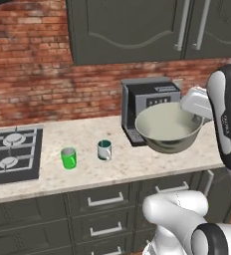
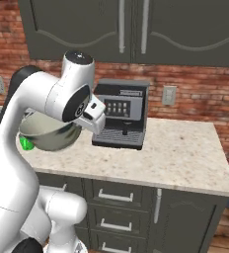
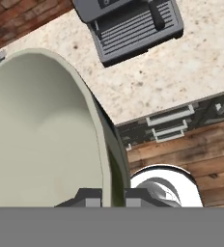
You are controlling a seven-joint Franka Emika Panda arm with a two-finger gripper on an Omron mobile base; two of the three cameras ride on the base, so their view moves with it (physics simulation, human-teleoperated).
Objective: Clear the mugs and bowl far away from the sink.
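End effector [image 3: 107, 197] pinching bowl [image 1: 168, 127] rim above counter [image 1: 137, 164]; no legible writing.

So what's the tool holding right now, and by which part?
The tool holds the bowl by its rim, one finger inside the wall and one outside. The bowl is lifted off the counter, in front of the coffee machine.

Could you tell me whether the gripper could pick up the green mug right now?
Probably not: the gripper is shut on the bowl, held above the counter. The green mug stands unobstructed.
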